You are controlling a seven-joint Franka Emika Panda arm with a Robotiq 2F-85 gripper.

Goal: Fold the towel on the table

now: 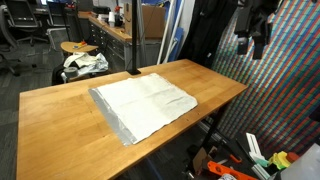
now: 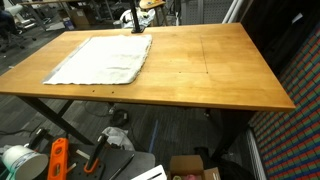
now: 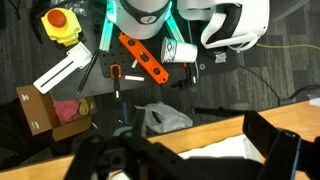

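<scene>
One towel: a thin rectangular cloth, white to light grey, faintly creased, with a greyer band along one edge. It lies spread flat on the table, toward one end, with one corner close to a long edge. Beside the cloth, more than half of the tabletop is bare in both exterior views, leaving wide open room.

One table: large and rectangular, with a smooth light-brown wooden top and dark legs.

One gripper: dark, its jaws spread wide with nothing between them. In the wrist view it hangs above the table's edge, not touching the cloth.

Surroundings:
- A black pole rises at the table's far edge, just beside a corner of the towel.
- A round wooden stool with a white-and-dark fabric bundle stands apart from the table.
- A multicoloured, woven-looking screen runs along one end.

Clutter on the floor and a grey side table, seen in the wrist view:
- cardboard box
- orange tool
- yellow unit with a red button
- white rounded shell
- crumpled plastic bag
</scene>
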